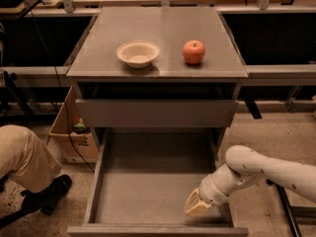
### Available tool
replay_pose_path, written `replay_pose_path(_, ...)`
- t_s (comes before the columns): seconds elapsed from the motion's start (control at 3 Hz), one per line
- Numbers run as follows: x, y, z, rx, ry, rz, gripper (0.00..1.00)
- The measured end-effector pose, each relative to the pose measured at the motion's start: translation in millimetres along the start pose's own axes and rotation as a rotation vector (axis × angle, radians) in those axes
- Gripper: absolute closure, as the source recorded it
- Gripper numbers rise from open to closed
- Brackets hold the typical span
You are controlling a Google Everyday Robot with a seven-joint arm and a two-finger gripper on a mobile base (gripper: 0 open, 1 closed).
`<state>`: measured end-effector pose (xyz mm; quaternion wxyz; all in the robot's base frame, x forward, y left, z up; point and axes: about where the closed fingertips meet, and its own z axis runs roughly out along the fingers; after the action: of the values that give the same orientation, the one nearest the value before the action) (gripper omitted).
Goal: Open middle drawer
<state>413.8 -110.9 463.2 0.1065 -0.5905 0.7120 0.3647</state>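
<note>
The middle drawer (pixel 148 191) is pulled far out towards the camera, and its bare grey tray is in plain view. Its front edge (pixel 158 229) lies at the bottom of the view. My gripper (pixel 197 206) is inside this drawer at the front right corner, low over the tray and close to the right wall. My white arm (pixel 261 169) reaches in from the right. Above the open drawer another grey drawer front (pixel 157 113) is pushed in, with a dark gap over it. Anything below the open drawer is hidden.
On the cabinet top (pixel 158 28) stand a cream bowl (pixel 138 53) and a red apple (pixel 194 52). A person's leg (pixel 24 157) and dark shoe (pixel 49 194) are at the left. A cardboard box (pixel 69 132) sits beside the cabinet.
</note>
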Motion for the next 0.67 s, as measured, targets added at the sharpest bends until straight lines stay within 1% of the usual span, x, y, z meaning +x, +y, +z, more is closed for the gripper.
replay_pose_path(0.33, -3, -50, -57, 0.269, -0.114, -0.017, 1.00)
replay_pose_path(0.67, -9, -103, -114, 0.501, -0.208, -0.043, 1.00)
